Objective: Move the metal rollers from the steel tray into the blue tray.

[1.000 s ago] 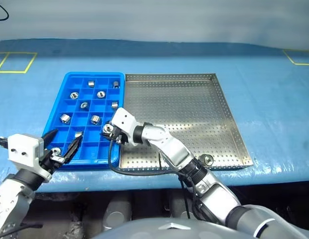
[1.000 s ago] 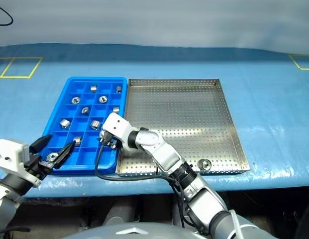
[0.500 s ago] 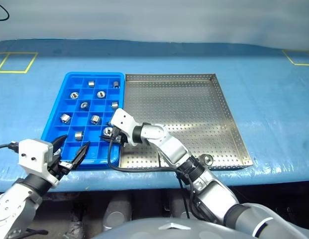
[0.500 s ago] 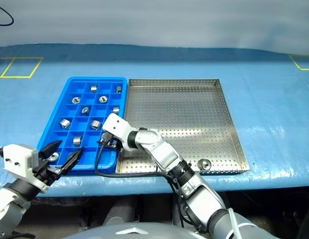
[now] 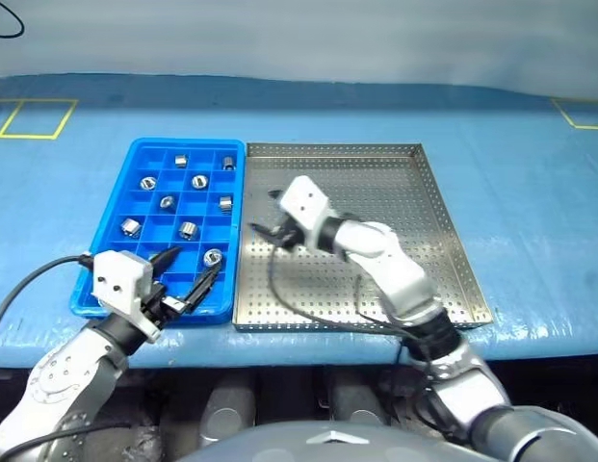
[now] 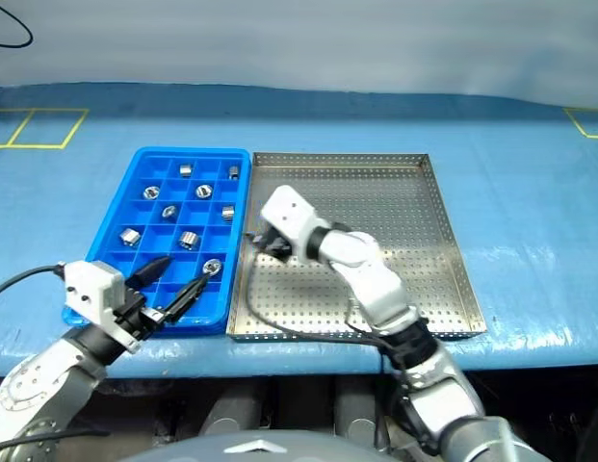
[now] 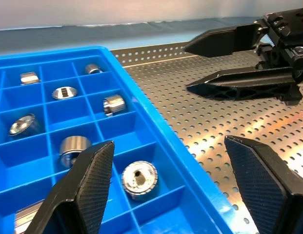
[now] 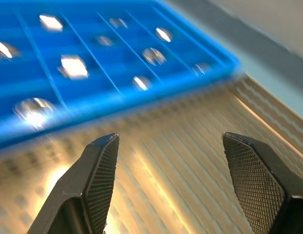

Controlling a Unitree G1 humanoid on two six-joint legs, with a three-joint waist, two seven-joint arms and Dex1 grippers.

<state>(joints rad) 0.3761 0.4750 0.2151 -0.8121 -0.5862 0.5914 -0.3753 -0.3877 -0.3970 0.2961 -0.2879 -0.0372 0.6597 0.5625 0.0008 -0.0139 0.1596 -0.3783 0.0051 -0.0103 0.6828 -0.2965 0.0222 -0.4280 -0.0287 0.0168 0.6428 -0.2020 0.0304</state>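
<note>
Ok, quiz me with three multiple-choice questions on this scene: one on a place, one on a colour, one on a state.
1. The blue tray lies where from the steel tray?
A robot's left
B robot's right
C on top
2. The rollers are
A silver
B black
C brass
3. The right gripper is
A open, empty
B shut on a roller
C shut, empty

Key: 1 A, trays side by side; 2 A, shiny grey metal; 3 A, fingers apart, nothing between.
</note>
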